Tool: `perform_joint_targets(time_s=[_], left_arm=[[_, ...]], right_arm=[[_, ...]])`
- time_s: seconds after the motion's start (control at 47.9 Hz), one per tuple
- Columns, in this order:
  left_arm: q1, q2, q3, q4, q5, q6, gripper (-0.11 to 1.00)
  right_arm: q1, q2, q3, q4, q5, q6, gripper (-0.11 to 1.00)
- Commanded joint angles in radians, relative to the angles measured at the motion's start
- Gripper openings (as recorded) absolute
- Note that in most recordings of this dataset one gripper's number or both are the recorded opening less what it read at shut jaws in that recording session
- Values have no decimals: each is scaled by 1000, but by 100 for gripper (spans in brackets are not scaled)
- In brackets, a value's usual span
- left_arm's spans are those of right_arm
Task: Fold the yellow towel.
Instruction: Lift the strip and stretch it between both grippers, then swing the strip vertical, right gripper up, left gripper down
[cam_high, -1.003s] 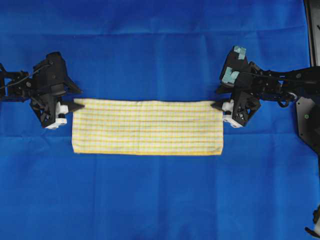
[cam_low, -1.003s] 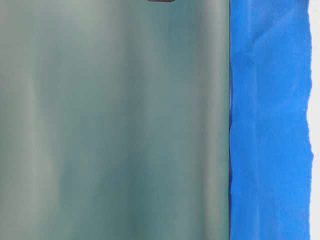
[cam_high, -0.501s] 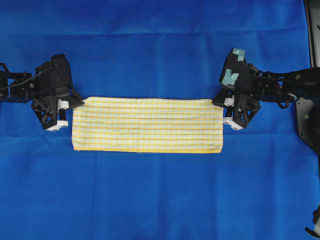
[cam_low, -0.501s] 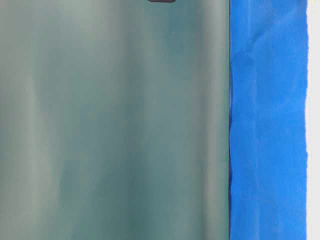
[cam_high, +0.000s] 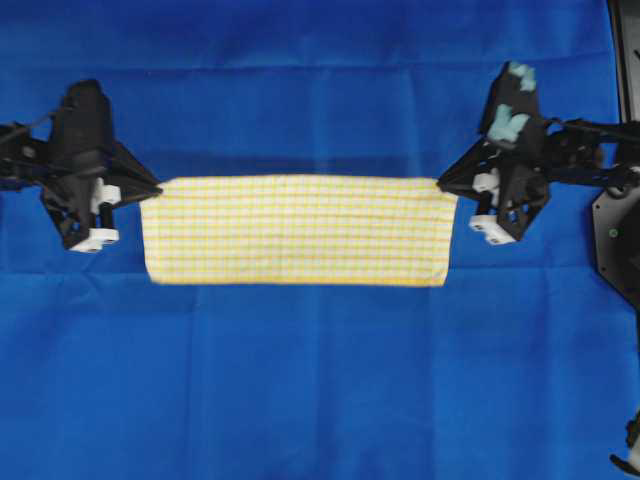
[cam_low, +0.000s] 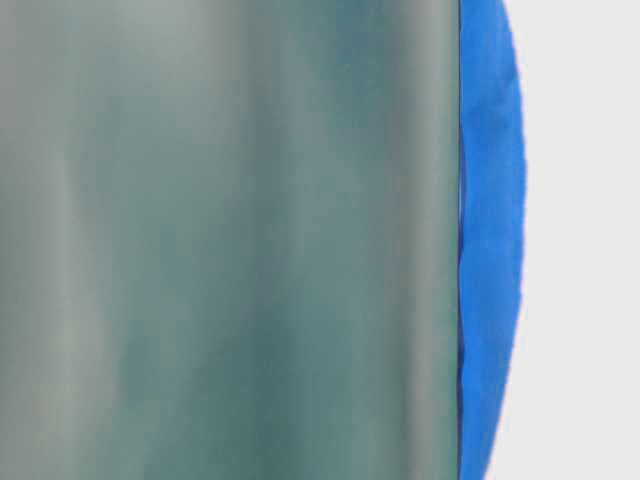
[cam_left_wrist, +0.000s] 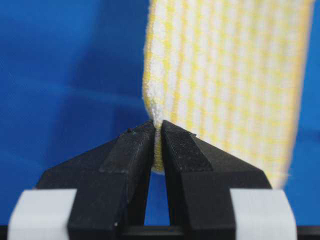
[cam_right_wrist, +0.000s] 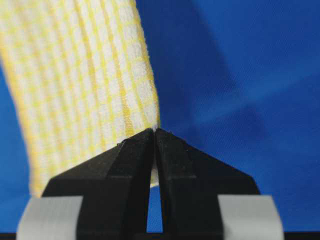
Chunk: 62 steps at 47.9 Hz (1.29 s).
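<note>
From my feed: yellow towel (cam_high: 297, 230) is soft woven cloth, matt, nubbly weave w/ fuzzy hem, clear in left wrist cam (cam_left_wrist: 225, 85). Blue cloth (cam_high: 320, 380) over the counter looks thin, fine-woven, matt, lightly creased. Left pincer (cam_left_wrist: 156, 131) & right pincer (cam_right_wrist: 154, 131): matt black hard plastic, faint layered texture, w/ smooth white plastic blocks behind. Table-level view too blurred to judge.
</note>
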<state>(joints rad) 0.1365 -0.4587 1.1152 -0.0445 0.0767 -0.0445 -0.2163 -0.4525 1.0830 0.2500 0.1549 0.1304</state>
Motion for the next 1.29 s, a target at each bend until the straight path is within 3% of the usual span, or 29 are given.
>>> perform_joint_targets(time_s=[0.0, 0.272, 0.459, 0.877, 1.274], left_arm=[[2, -84, -15, -2, 11, 3, 4], [2, -270, 29, -2, 26, -2, 4], [0, -291, 34, -2, 26, -8, 4], [-110, -169, 8, -2, -115, -31, 4], [-253, 78, -133, -2, -222, -34, 4]], right_arm=[[-8, -69, -15, -15, 26, 2, 2], [-21, -190, -15, -29, 64, 3, 2], [-37, -183, -20, -35, 43, 3, 2], [-178, -35, -84, -75, -71, 3, 2], [-321, 189, -267, -161, -109, 0, 2]])
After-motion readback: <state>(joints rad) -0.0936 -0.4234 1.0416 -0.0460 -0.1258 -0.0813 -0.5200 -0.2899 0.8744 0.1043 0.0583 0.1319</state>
